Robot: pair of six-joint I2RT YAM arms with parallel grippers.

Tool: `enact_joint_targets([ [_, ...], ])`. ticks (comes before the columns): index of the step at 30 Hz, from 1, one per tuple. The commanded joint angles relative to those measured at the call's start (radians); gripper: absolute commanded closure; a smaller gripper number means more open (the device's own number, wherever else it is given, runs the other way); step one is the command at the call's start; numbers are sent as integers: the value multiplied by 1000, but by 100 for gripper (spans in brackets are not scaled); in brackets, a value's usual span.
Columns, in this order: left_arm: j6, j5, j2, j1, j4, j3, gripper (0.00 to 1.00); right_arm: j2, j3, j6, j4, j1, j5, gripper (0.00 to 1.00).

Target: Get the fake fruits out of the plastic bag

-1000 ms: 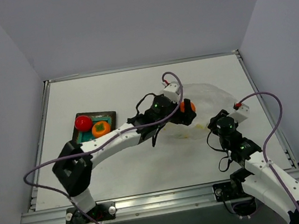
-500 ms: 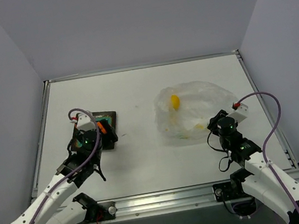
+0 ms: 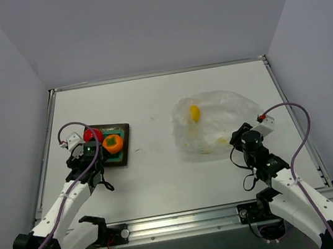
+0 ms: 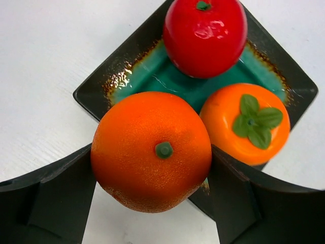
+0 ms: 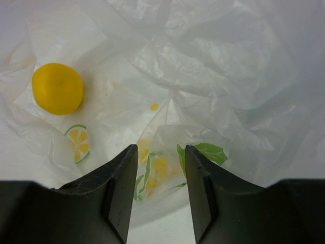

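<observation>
My left gripper (image 4: 152,155) is shut on a round orange fruit (image 4: 151,150) with a small green stem, held just above the near edge of the dark square plate (image 4: 94,94). A red fruit (image 4: 204,34) and an orange fruit with a green calyx (image 4: 246,122) lie on the plate. In the top view the left gripper (image 3: 91,154) covers the held fruit. The plastic bag (image 3: 222,119) lies right of centre with a yellow fruit (image 3: 195,113) inside. My right gripper (image 5: 160,152) is open at the bag's near edge, with nothing between its fingers; the yellow fruit (image 5: 57,88) lies to its far left.
The plate (image 3: 122,128) sits at the table's left, with the red fruit (image 3: 92,135) and the calyx fruit (image 3: 112,144) on it. The bag carries printed lemon slices and leaves (image 5: 79,142). Grey walls close in the table on three sides.
My left arm has swung from the bag to the plate at the left, carrying the orange fruit. The yellow fruit in the bag has come into view. The right arm has barely moved.
</observation>
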Motion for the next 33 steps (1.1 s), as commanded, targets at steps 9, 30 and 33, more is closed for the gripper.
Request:
enact_joint_targets([
  [9,-12,7,222,94,188,49,39,4,-9,-15,42,-9,0,62],
  [30,-5,-89,-92,-298,95,44,28,12,-11,-14,50,-10,2,60],
  [33,0,-190,10,-564,104,111,37,11,-11,-12,48,-12,3,60],
])
